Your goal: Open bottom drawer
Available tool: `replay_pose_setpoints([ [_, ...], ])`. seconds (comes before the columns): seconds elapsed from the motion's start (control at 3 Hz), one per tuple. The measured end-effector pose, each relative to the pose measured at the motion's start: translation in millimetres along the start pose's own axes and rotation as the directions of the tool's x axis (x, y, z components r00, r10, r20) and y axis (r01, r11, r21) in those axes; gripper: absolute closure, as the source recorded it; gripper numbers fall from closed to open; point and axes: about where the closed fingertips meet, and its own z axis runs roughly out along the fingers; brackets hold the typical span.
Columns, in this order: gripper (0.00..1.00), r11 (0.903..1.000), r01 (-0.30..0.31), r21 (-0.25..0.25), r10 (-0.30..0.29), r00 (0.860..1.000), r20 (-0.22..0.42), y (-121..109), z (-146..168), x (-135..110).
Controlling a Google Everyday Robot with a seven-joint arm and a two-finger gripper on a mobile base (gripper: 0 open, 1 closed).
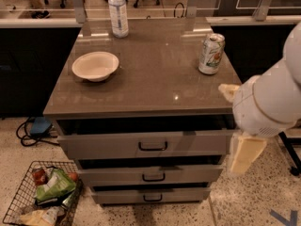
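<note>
The grey cabinet (150,91) has three drawers. The bottom drawer (117,195) is the lowest, with a short grey front and a small black bar handle (153,198). A dark gap shows above its front. The middle drawer (108,175) and the top drawer (99,145) above it also show dark gaps and stand out a little further. My white arm (270,102) comes in from the right. My gripper (244,154) hangs pointing down beside the cabinet's right front corner, a little higher than the cabinet top, well above and to the right of the bottom handle.
On the cabinet top stand a white bowl (95,65), a clear bottle (118,12) and a drink can (211,53). A wire basket (14,206) with snack bags sits on the floor at the lower left. Cables (33,128) lie by the left side.
</note>
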Motion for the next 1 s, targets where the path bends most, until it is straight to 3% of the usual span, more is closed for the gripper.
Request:
replay_pose_setpoints([
  [0.33,0.00,0.9978,0.003,-0.067,-0.001,1.000,0.031,46,36,-3],
  [0.67,0.00,0.9881,-0.008,-0.154,0.014,0.999,0.037,91,63,-8],
  [1.0,0.00,0.9880,-0.007,-0.154,0.014,0.999,0.047,87,69,-9],
])
